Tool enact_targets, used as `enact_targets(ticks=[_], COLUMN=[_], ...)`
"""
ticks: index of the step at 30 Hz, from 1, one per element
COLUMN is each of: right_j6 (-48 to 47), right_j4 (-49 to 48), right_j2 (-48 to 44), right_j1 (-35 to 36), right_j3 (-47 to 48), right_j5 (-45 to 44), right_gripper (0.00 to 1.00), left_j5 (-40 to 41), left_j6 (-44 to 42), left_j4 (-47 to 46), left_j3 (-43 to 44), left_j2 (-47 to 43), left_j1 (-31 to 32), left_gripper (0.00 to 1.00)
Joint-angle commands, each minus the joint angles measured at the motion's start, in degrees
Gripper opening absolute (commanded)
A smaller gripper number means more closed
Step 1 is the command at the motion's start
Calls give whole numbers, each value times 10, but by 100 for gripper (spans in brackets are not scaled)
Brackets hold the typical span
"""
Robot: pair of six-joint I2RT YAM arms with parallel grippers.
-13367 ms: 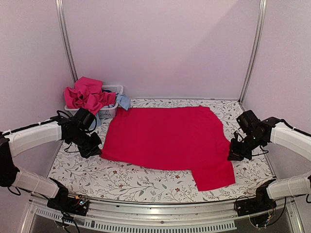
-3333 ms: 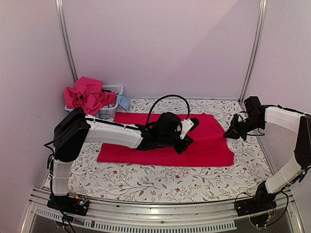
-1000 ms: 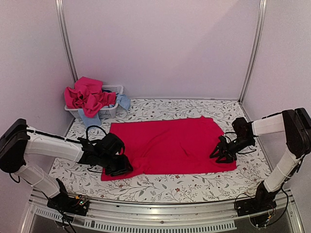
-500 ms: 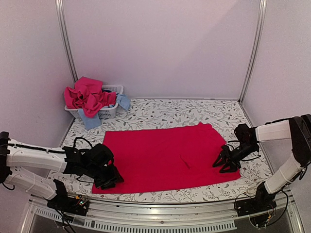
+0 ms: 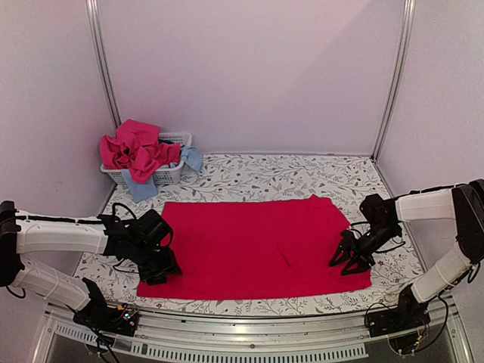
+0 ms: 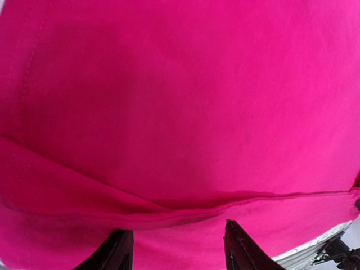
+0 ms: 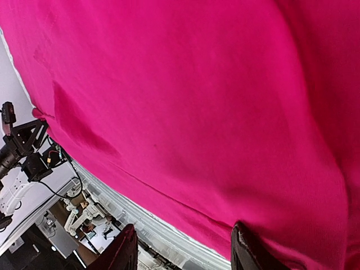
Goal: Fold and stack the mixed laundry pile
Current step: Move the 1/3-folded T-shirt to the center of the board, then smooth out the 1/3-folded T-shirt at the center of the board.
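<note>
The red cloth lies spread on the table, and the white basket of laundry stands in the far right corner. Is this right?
No: the basket stands in the far left corner, as the top external view shows. The red cloth does lie spread on the table.

Left arm (image 5: 60,236): long links in smooth white tubular shells; joints and elbow housings matt black.
Right arm (image 5: 427,204): same build, a white shell between black joints.
Wrist sections on both are all black and blocky; thin black cables (image 5: 125,218) loop loose off the left one, and similar thin leads hang by the right wrist.
Left claw (image 5: 160,272) and right claw (image 5: 346,262): black throughout.
Wrist views: each claw shows two dark fingers (image 6: 119,253), flat-sided, tapering to blunt tips; a faint moulded edge line runs along each; the right claw's fingers (image 7: 125,250) look alike.
Left base mount (image 5: 106,314): black, with small coloured wiring on it.
Right base mount (image 5: 393,319): black, trailing thin dark leads.
</note>
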State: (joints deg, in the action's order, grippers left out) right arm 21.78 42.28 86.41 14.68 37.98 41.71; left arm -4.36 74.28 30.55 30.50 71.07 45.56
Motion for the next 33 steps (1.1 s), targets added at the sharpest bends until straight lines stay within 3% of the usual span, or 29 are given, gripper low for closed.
enact_targets(ticks=[1, 9, 19, 26, 33], right_j6=[-22, -44, -87, -119, -150], right_j4=[13, -29, -40, -22, -8], right_j2=[-16, 3, 228, 353, 422], right_j1=[3, -54, -85, -84, -51], right_j3=[74, 249, 458, 571, 655], right_j5=[-24, -99, -157, -175, -173], right_gripper=[56, 63, 58, 55, 50], left_j5=[63, 48, -6, -22, -54], left_j6=[-96, -212, -320, -361, -352], left_j4=[71, 41, -12, -44, -69], left_j3=[49, 169, 215, 259, 270], left_j2=[25, 32, 93, 180, 212], left_j1=[-16, -95, -290, -346, -348], left_gripper=[57, 68, 68, 66, 65])
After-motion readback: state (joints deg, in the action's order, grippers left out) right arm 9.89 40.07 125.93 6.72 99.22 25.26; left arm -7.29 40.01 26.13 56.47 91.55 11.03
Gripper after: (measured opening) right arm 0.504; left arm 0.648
